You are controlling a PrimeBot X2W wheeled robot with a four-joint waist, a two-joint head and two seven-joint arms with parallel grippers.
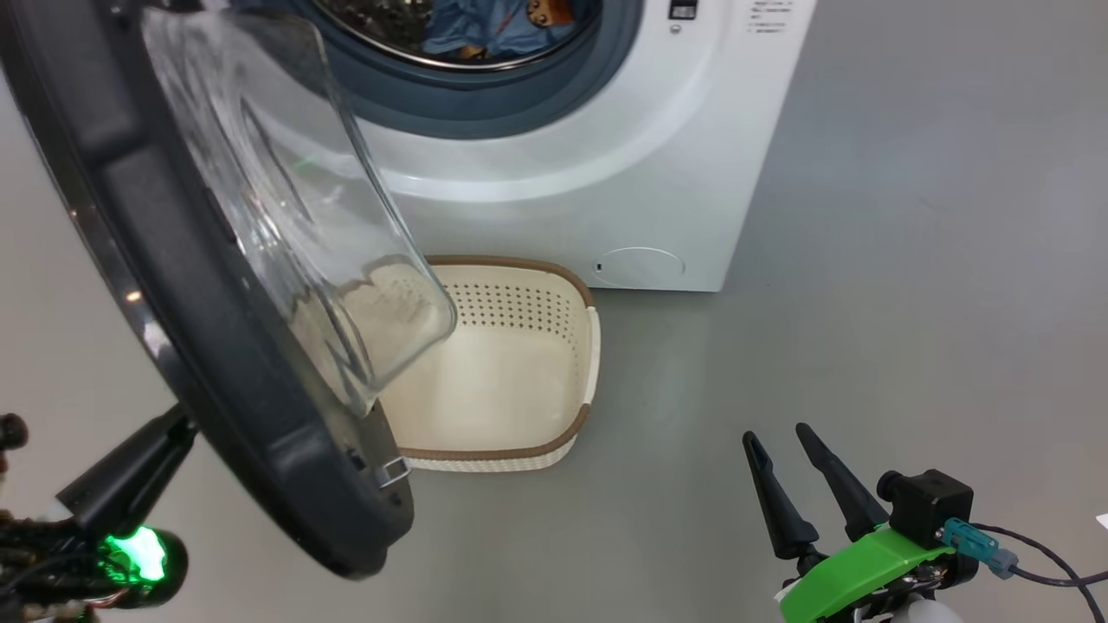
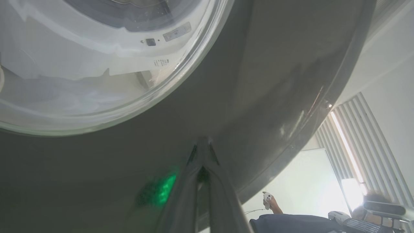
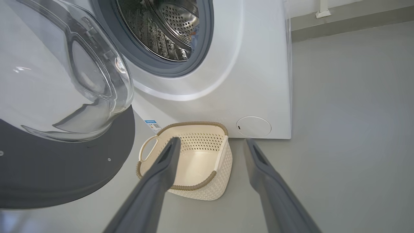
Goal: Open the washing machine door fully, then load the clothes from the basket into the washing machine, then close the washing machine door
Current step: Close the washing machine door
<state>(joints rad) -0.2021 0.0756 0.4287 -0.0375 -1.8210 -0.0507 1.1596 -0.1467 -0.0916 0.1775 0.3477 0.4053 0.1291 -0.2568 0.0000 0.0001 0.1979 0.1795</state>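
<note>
Over in the drum: clothes loaded, basket empty. My left pincer, clenched, touches the door; right pincer released. Closing remains.

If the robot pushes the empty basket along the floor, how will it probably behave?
The basket is empty, perforated plastic, so it is probably light and fairly stiff. On the smooth grey floor it would likely slide rather than tip, since it looks low and wide. Its thin walls may flex if squeezed.
</note>
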